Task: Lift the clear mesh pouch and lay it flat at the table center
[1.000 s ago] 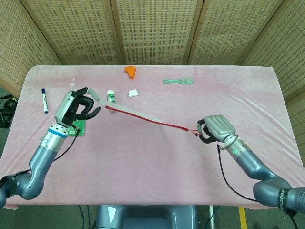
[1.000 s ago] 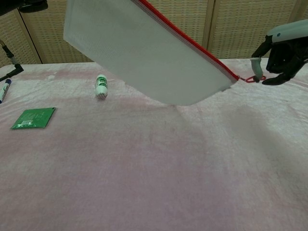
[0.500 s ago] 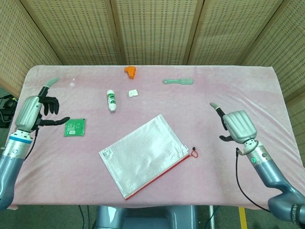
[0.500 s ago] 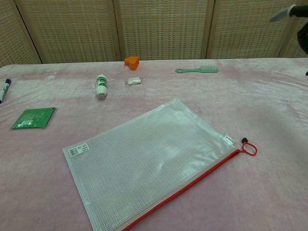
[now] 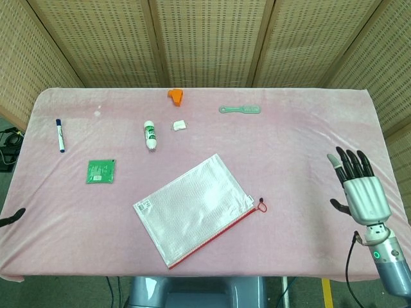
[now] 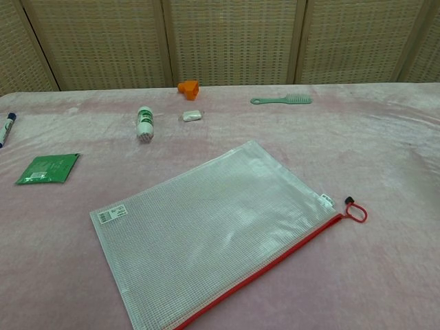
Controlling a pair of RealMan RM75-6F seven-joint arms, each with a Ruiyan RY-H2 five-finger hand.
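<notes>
Pouch (image 5: 194, 209) flat on the pink surface (image 5: 302, 138), near the middle, a little toward the near edge, red zipper edge along its near-right side (pull tab at the right corner). Right hand (image 5: 359, 194) at the near right, well apart from the pouch, fingers spread, holding nothing. Left hand (image 5: 11, 217) barely in view at the near left edge, state impossible to tell. Farther back: pen (image 5: 60, 135), green packet (image 5: 101, 171), tube (image 5: 150, 135), comb (image 5: 240, 110).
</notes>
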